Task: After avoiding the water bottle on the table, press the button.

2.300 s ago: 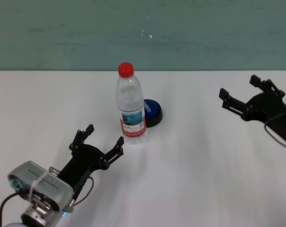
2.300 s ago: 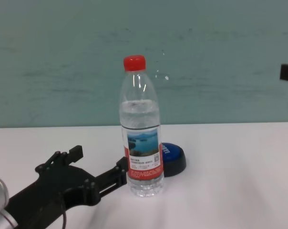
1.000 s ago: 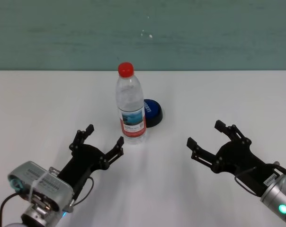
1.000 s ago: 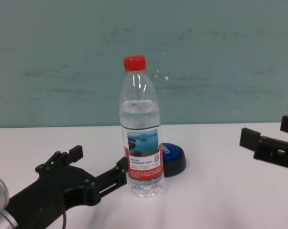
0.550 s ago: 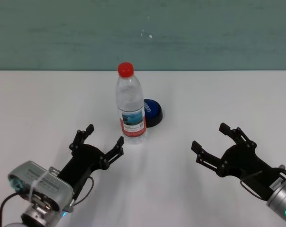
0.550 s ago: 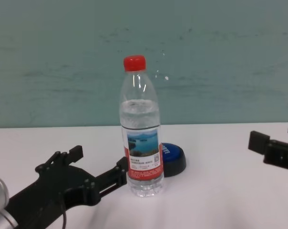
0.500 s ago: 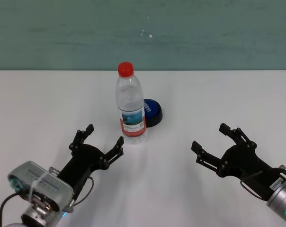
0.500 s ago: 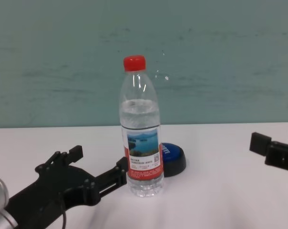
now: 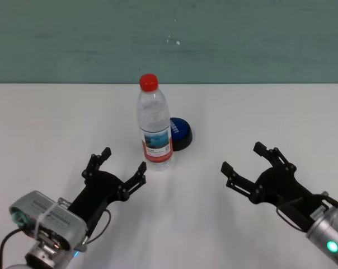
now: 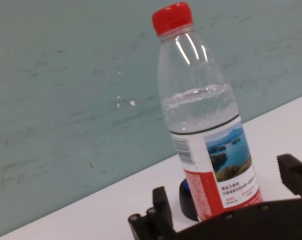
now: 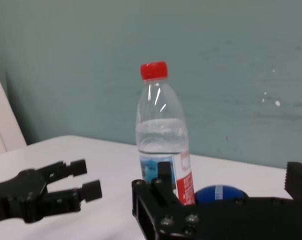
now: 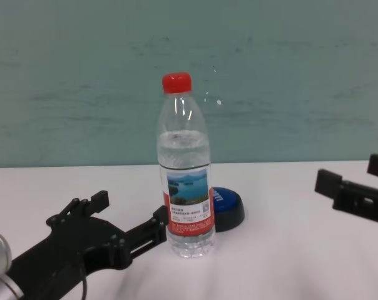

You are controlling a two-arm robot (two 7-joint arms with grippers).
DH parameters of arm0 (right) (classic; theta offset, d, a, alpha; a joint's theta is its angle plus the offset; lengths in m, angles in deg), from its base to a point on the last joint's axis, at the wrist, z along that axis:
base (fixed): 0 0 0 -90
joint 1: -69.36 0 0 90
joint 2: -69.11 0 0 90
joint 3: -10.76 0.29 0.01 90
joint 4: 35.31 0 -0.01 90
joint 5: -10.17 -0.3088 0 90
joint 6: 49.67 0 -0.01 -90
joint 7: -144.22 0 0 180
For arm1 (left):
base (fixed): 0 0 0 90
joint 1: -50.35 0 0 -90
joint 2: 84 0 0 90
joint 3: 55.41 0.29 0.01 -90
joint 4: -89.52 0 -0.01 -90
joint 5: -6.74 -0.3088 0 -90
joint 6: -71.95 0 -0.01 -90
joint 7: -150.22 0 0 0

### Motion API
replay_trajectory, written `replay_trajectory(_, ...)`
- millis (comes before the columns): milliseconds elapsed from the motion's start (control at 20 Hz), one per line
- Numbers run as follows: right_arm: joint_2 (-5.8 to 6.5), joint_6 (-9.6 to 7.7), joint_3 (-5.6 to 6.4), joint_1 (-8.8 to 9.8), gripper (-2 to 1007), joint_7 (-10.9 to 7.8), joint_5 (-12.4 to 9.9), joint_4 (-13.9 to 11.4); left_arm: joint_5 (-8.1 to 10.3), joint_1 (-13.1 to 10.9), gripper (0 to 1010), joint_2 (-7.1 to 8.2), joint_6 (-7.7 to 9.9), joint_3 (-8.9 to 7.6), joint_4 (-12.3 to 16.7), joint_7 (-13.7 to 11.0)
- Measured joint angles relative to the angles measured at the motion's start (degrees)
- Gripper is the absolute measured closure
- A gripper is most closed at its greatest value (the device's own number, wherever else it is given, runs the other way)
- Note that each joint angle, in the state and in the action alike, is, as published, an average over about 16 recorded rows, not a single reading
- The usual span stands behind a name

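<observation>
The water bottle [image 9: 155,126] stands upright mid-table, clear with a red cap and a lake label; it also shows in the chest view [image 12: 186,187]. The blue button [image 9: 180,131] sits just behind it to the right, partly hidden by the bottle in the chest view [image 12: 228,206]. My left gripper [image 9: 124,159] is open and empty, low over the table just in front-left of the bottle. My right gripper [image 9: 242,157] is open and empty, to the right of and nearer than the button, apart from both. The right wrist view shows bottle [image 11: 161,135] and button [image 11: 218,194] ahead.
The white table [image 9: 258,112] runs back to a teal wall. Bare tabletop lies to the right of the button and between the two grippers. The left wrist view shows the bottle [image 10: 206,125] close ahead, hiding most of the button [image 10: 187,197].
My right gripper came in from the far right side, drew back slightly to the right, and has now shifted a little left again toward the button. The left arm, bottle and button have not moved.
</observation>
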Motion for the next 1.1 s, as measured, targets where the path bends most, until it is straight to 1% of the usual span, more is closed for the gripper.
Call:
replay_trajectory(350, -1.2, 0.48, -1.78, -3.31, 1, -1.03, -0.59, 3.71, 0.0, 0.0, 10, 0.0, 0.0, 0.0, 0.0, 0.0)
replay_trajectory(650, -1.66, 0.48, -3.02, -5.61, 1, -1.68, -1.08, 6.88, 0.0, 0.0, 10, 0.0, 0.0, 0.0, 0.0, 0.0)
replay_trajectory(850, -1.84, 0.48, -3.43, -6.61, 1, -1.69, -1.23, 8.71, 0.0, 0.0, 10, 0.0, 0.0, 0.0, 0.0, 0.0)
replay_trajectory(1100, -2.01, 0.59, -3.57, -7.35, 1, -1.27, -0.87, 10.52, 0.0, 0.0, 10, 0.0, 0.0, 0.0, 0.0, 0.0)
